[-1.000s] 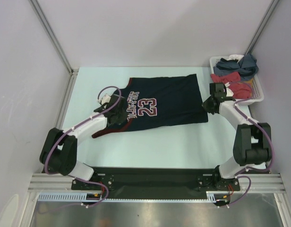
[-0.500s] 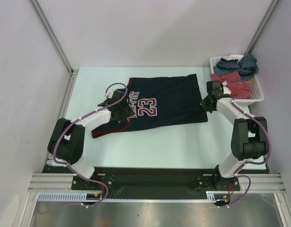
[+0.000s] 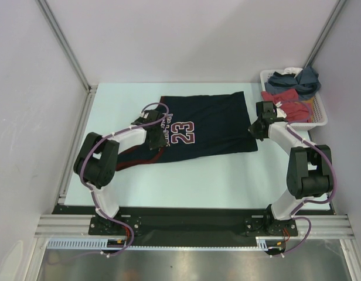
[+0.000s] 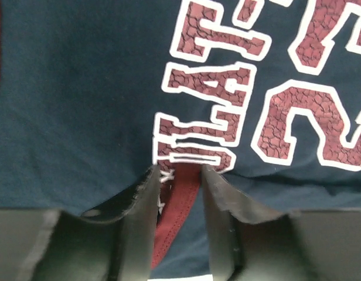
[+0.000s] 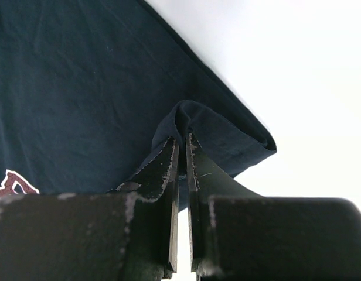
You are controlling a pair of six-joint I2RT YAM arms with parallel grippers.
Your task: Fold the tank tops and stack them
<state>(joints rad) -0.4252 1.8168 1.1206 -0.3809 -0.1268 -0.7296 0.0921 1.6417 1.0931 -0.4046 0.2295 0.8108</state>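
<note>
Lying flat on the table [image 3: 186, 175], the navy tank top [image 3: 210, 120] runs left to right, neck end toward the left arm. There the left gripper [image 4: 179, 172] stands part-spread astride the reddish armhole trim [image 4: 181, 202]. The right gripper [image 5: 181, 140] pinches a fold at the hem corner. Farther back, the basket [image 3: 322, 115] holds the slate-blue tank top [image 3: 298, 81], a red garment [image 3: 289, 102] and a white garment [image 3: 293, 71].

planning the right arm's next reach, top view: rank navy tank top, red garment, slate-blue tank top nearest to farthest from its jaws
1. navy tank top, corner pinched in the jaws
2. red garment, near half of basket
3. slate-blue tank top, basket's far half
</note>
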